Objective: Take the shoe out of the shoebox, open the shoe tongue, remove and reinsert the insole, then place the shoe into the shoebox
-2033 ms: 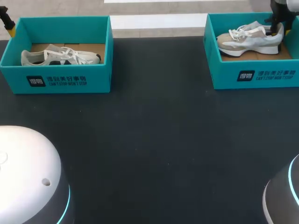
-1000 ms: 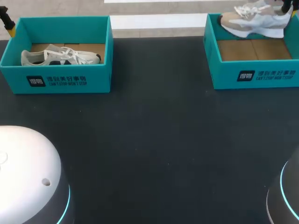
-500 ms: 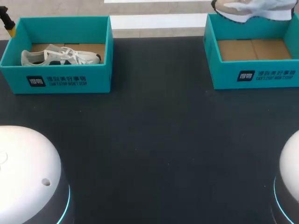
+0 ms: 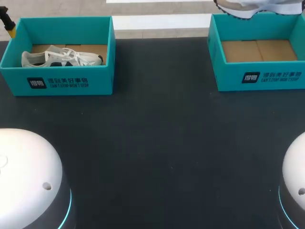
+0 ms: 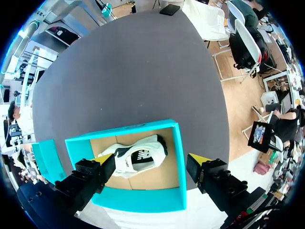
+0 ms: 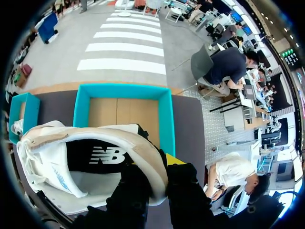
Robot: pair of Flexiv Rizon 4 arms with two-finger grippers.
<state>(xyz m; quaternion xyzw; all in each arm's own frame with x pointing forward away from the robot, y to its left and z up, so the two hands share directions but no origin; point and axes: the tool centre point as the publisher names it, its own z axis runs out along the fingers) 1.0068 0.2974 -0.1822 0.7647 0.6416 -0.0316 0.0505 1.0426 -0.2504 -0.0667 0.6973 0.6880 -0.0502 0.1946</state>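
A beige and white shoe [image 4: 251, 5] hangs above the empty right teal shoebox [image 4: 259, 76]. In the right wrist view my right gripper [image 6: 159, 172] is shut on the heel collar of this shoe [image 6: 71, 162], one finger inside and one outside. The cardboard floor of the box [image 6: 124, 112] lies bare below it. A second white shoe [image 4: 59, 57] lies on its side in the left teal shoebox [image 4: 57, 83]. My left gripper [image 5: 150, 160] hovers open high over that shoe [image 5: 136, 160], its fingers spread far less wide than the box [image 5: 178, 152].
The two boxes stand at the far left and far right of the black table [image 4: 157, 143]. Between and in front of them the tabletop is bare. The rounded arm bases [image 4: 28, 181] fill the near corners.
The right gripper has lifted the beige shoe up out of the right box, leaving the box empty. The left arm and the left shoe have not moved.
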